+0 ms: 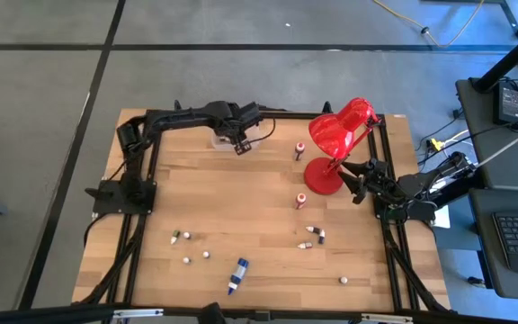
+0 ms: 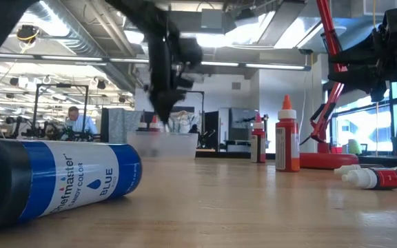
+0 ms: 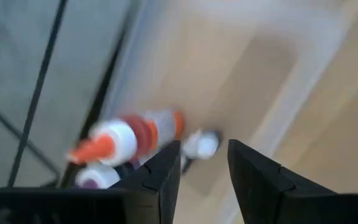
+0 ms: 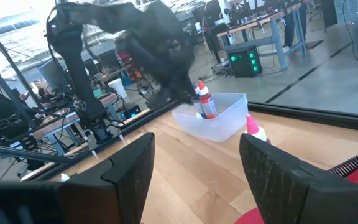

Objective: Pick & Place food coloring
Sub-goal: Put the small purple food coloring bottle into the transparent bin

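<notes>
Nearest the low camera, the long blue bottle (image 2: 54, 180) lies on its side toward 6 o'clock on the tabletop (image 1: 241, 207), close to the front edge (image 1: 237, 274). Small food coloring bottles (image 1: 187, 236) are scattered around it: a few loose at 7 to 8 o'clock, a pair (image 1: 314, 236) just right of centre, one alone (image 1: 343, 281) near the 5 o'clock corner. Two bottles stand upright, one at centre-right (image 1: 301, 200) and one (image 1: 299, 149) toward 1 o'clock beside the red lamp (image 1: 338, 144), whose base crowds the right side.

At 12 o'clock the left gripper (image 1: 239, 145) hangs over the clear box (image 1: 219, 139) against the far edge, fingers (image 3: 160, 180) slightly spread and holding nothing; an orange-capped bottle (image 3: 126, 137) and others lie in the box below. In the right wrist view a bottle (image 4: 205, 102) shows just beneath that gripper, in the box with its top above the rim.

The right gripper (image 1: 360, 184) waits at 3 o'clock by the lamp base, fingers spread wide. Bare wood lies open across the middle and left of the tabletop
</notes>
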Controlling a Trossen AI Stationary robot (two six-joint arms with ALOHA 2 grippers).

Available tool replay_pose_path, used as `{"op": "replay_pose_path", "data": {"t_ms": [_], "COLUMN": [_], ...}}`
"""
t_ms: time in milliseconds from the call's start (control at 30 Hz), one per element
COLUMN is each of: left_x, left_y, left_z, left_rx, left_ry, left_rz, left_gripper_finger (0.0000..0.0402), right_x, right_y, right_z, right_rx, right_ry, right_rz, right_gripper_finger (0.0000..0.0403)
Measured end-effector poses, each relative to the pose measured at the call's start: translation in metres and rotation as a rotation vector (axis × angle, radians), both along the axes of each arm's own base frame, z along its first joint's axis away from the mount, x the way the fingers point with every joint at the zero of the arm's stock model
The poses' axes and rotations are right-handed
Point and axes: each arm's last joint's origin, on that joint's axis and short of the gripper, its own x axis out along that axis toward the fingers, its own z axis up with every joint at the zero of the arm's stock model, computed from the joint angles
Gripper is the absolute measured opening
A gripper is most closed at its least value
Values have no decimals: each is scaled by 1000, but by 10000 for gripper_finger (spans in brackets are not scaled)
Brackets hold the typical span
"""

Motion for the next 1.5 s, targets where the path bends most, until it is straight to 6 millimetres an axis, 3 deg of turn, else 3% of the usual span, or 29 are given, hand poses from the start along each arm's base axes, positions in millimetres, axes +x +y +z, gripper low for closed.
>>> {"op": "replay_pose_path", "data": {"t_ms": [133,300,400,533,733,933,1267,1500], "left_x": [2,-7,-18,-28,-35,-38,-42,-40], "left_y": [-23,-68,-101,-143,-202,-242,-285,-300], "left_z": [50,108,133,152,160,157,149,143], "left_rx": [33,-19,-133,-279,-408,-446,-472,-482], "left_ry": [-160,-412,-535,-635,-666,-659,-640,-626], "left_rz": [-68,-235,-373,-475,-525,-510,-466,-504], "left_gripper_finger": [130,127,128,129,126,127,127,125], "right_x": [0,0,0,0,0,0,0,0], "right_y": [0,0,0,0,0,0,0,0], "right_z": [0,0,0,0,0,0,0,0], "right_rx": [0,-1,-3,-3,-5,-3,-1,-2], "right_ry": [0,1,2,2,3,2,0,0], "right_rz": [0,0,0,0,0,0,1,1], "right_gripper_finger": [237,237,237,237,237,237,237,237]}}
